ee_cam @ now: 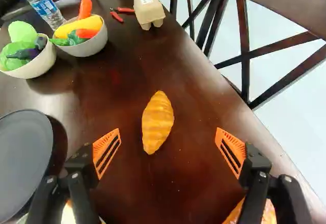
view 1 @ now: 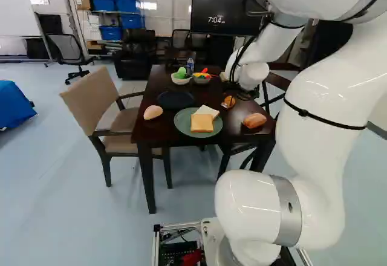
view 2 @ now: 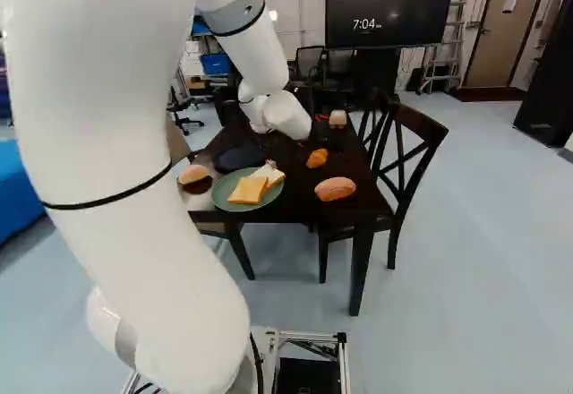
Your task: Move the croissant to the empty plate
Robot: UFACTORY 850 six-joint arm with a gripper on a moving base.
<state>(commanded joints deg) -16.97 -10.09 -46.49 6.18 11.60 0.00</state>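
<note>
I see the croissant [ee_cam: 158, 122] lying directly on the worktop [ee_cam: 127, 76], a golden-orange spindle with ridged sides and tapered ends. My tool [view 1: 236, 90] stands wide, its 2 slotted orange pads [ee_cam: 107, 154] on either side of the croissant's near end and apart from it. Beside this, the dark plate [ee_cam: 23, 158] is round and smooth, with a matte look; nearer the base, the green plate [view 1: 181, 130] carries 2 square, flat slices [view 1: 202, 123]. A smooth, rounded bun [view 1: 153, 112] and a glossy, pinkish oblong loaf [view 2: 336, 189] sit on opposite sides of that plate.

The clear plastic bottle [ee_cam: 42, 1] wears a blue-and-white label, and a small label marks the top of the pale, molded carton [ee_cam: 149, 10]. Pale characters glow on the dark screen [view 1: 221, 12].

Of the 2 light bowls, the first bowl [ee_cam: 38, 66] holds leafy-looking green pieces and a dark purple piece; the second bowl [ee_cam: 92, 47] holds orange, yellow and green pieces. Two small red chili peppers lie near the carton.
</note>
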